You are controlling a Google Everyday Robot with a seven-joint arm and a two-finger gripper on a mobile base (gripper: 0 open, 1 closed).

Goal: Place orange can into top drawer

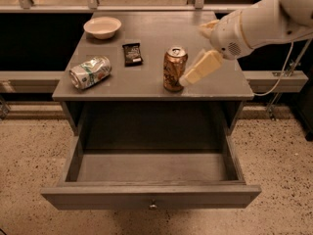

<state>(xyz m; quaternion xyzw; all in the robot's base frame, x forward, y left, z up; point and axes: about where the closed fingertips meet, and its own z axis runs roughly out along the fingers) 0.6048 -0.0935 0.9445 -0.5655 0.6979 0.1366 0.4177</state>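
Camera view shows your end effector [191, 57], fingers spread, just right of the orange can [174, 68], which stands upright on the surface [151, 38]; reach left. The top drawer [98, 196] sits open nearer.

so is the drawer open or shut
Open: the drawer is pulled well out, its floor in view. The orange can stands on the cabinet top, the gripper close beside it.

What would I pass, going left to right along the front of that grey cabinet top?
Crushed silver-and-green can → small black snack packet → upright orange-brown soda can → the robot's cream gripper, just right of that can.
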